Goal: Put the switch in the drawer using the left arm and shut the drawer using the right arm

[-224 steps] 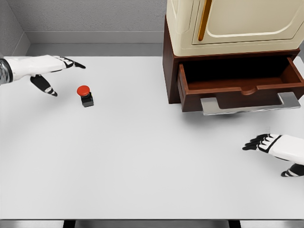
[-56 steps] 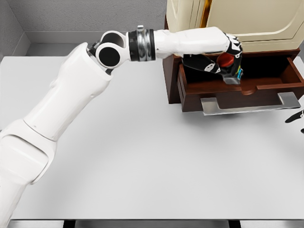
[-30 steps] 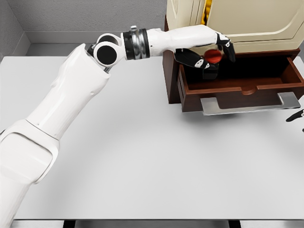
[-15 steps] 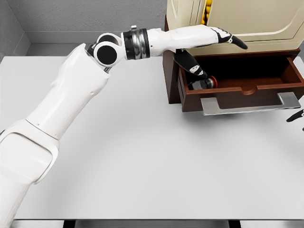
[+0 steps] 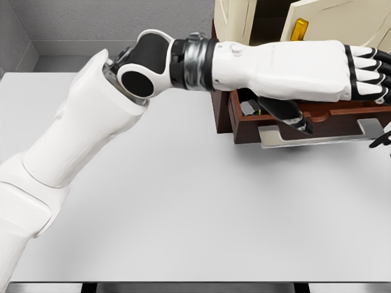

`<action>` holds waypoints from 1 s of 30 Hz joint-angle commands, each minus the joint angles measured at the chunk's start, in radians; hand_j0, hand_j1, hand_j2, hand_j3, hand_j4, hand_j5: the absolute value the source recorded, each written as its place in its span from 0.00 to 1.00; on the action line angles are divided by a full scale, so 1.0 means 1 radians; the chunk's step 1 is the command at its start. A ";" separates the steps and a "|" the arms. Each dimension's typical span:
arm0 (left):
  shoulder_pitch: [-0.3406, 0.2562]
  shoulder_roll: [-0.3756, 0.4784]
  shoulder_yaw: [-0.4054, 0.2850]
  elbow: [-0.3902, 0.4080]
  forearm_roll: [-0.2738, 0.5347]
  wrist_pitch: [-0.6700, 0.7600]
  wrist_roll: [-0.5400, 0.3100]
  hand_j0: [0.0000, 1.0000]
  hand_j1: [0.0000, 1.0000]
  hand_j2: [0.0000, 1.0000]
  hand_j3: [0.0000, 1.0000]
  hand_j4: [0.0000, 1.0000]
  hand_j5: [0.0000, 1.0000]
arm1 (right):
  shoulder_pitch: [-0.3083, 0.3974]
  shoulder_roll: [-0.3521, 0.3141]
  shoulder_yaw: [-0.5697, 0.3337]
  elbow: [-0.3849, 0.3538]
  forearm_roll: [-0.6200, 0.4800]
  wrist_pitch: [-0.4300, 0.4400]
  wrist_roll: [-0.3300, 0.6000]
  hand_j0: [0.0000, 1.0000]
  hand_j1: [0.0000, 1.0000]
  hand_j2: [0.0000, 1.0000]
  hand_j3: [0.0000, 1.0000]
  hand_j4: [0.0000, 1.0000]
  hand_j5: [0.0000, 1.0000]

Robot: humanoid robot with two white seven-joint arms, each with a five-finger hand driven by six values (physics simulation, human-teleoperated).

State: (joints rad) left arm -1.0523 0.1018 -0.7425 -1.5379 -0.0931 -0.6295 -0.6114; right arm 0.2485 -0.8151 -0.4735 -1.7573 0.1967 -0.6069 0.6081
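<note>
Left hand (image 5: 317,72) stretched across upper right above open drawer (image 5: 330,117), fingers (image 5: 366,67) extended, holding nothing; right hand's (image 5: 383,140) grip unclear at right edge.

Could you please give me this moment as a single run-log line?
left hand: open, above brown wooden drawer | drawer: open | switch: hidden | right hand: fingertips at right edge

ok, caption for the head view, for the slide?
Left hand open above the open drawer, cabinet door ajar; right hand at frame edge.
</note>
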 commanded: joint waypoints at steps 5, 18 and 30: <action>0.003 0.006 0.002 -0.015 0.049 0.019 0.001 1.00 1.00 1.00 1.00 1.00 1.00 | -0.021 -0.007 0.052 -0.002 -0.013 -0.004 0.003 0.60 0.60 0.60 0.60 0.60 0.60; 0.002 0.018 0.000 0.240 0.047 0.019 0.001 1.00 1.00 1.00 1.00 1.00 1.00 | -0.032 -0.009 0.069 -0.002 -0.013 -0.004 0.003 0.60 0.60 0.60 0.60 0.60 0.60; 0.000 0.053 0.058 0.306 0.078 0.019 0.001 1.00 1.00 1.00 1.00 1.00 1.00 | -0.074 -0.009 0.122 -0.001 -0.011 -0.004 0.003 0.61 0.61 0.61 0.61 0.61 0.61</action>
State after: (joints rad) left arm -1.0523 0.1521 -0.6873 -1.1997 -0.0299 -0.6126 -0.6111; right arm 0.1794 -0.8265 -0.3743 -1.7527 0.1436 -0.5483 0.6080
